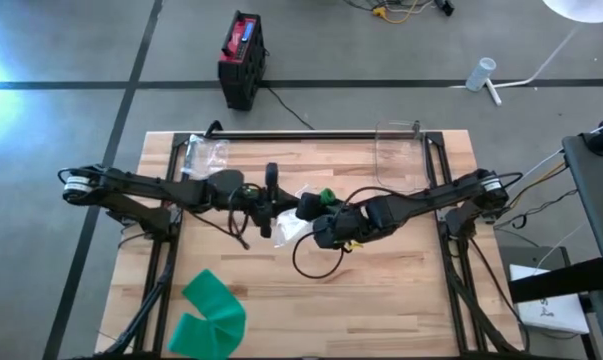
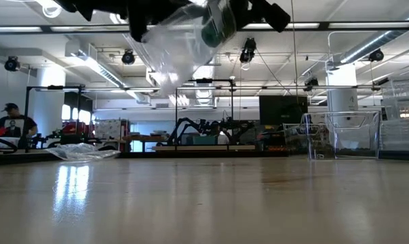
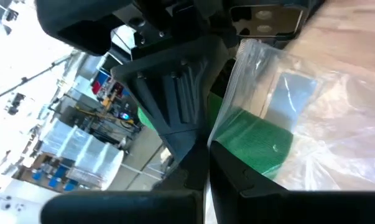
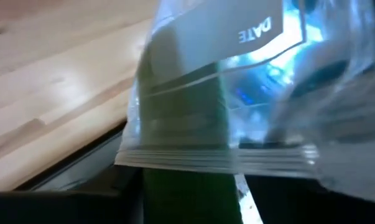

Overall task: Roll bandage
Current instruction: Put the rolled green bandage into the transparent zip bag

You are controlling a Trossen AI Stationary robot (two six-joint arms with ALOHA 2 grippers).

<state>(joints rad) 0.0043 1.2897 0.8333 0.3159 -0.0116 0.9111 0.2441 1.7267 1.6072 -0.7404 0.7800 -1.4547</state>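
While both arms meet above the table's middle, the left gripper [image 1: 273,205], fully closed, pinches a clear zip bag [image 1: 293,222]; the green bandage roll [image 3: 252,142] sits inside its mouth against the right gripper [image 1: 326,215], which is about half open.

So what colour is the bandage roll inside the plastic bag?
Green. The roll shows best in the left wrist view, through the clear bag.
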